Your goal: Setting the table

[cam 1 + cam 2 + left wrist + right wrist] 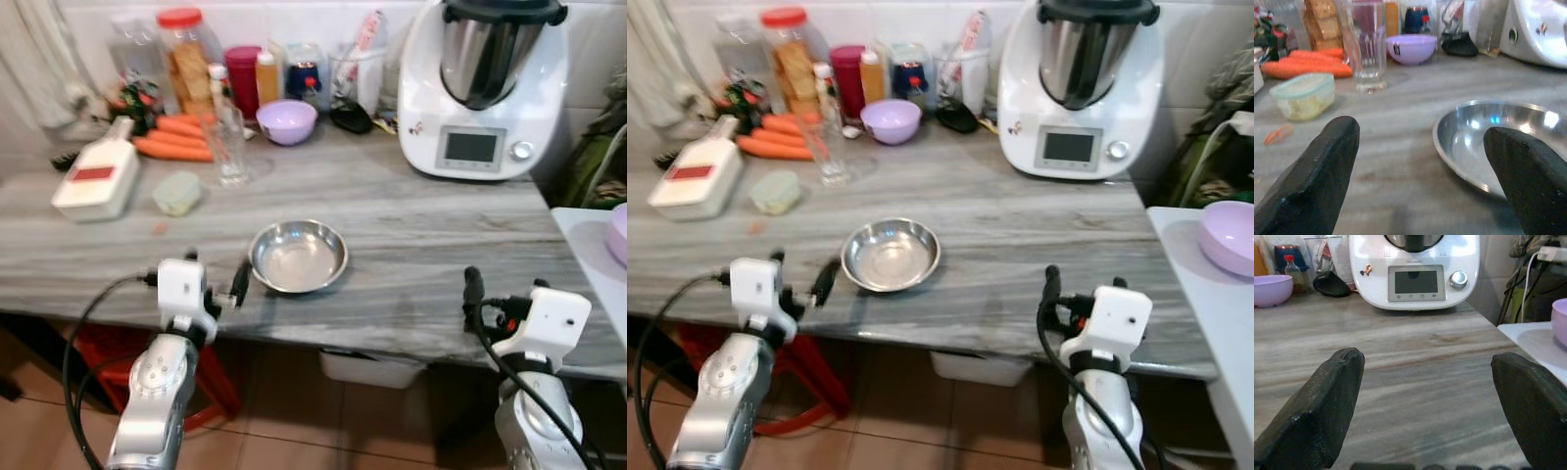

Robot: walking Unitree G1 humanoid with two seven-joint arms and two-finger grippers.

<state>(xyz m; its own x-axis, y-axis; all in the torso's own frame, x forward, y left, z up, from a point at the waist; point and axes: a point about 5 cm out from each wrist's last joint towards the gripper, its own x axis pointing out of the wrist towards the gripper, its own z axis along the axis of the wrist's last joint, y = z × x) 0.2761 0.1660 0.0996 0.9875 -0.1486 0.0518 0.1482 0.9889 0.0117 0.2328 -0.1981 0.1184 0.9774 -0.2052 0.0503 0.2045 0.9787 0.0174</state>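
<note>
I see the steel bowl (298,256) on the desk (421,255); my left gripper (1420,171) is open just beside it, my right gripper (1435,401) open well apart.

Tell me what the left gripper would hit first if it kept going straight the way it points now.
Probably the near rim of the steel bowl: the open left gripper sits just short of it, one finger lined up over the rim. Depth is unclear, so it might skim past toward the glass.
</note>
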